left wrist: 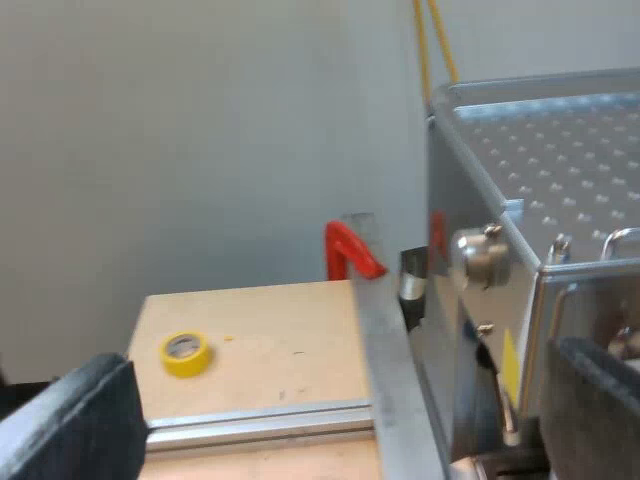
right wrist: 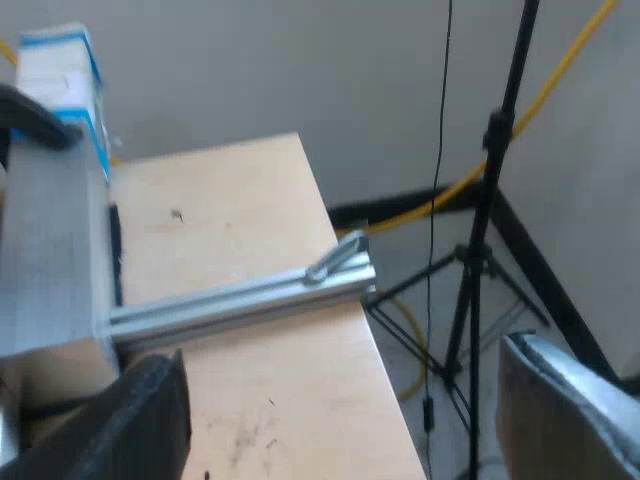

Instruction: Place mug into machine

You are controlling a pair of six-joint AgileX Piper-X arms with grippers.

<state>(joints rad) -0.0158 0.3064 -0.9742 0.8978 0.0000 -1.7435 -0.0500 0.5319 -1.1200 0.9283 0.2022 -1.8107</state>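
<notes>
Mug yet to be picked up, judging by both end effectors hanging empty; cannot tell where it is standing.

Looking through the left wrist view: left end effector (left wrist: 345, 400) gaping wide, its padded black fingers (left wrist: 75, 425) closing on nothing, hovering beside the espresso machine (left wrist: 500, 330), probably to be ready at the machine. Noting brushed stainless steel on its side, a dimpled flat tray (left wrist: 560, 150) on top and a rounded metal knob (left wrist: 480, 258) sticking out. Running alongside, a matt aluminium rail (left wrist: 385, 340) bounding the pale wooden surface (left wrist: 270, 320), with a yellow tape roll (left wrist: 185, 353) lying flat on it, well apart from the machine. Poking up behind the rail, a glossy red piece (left wrist: 350, 250); cannot tell whether it is the holder's handle end.

Turning to the right wrist view: right end effector (right wrist: 340, 370) likewise spread open and gripping nothing, hanging over the edge of the light wood surface (right wrist: 230, 200). Crossing the wood, another aluminium rail (right wrist: 240, 295); standing near its far end, a white-and-blue carton (right wrist: 65, 90). Rising from the floor beyond the edge, a thin black tripod stand (right wrist: 480, 250).
</notes>
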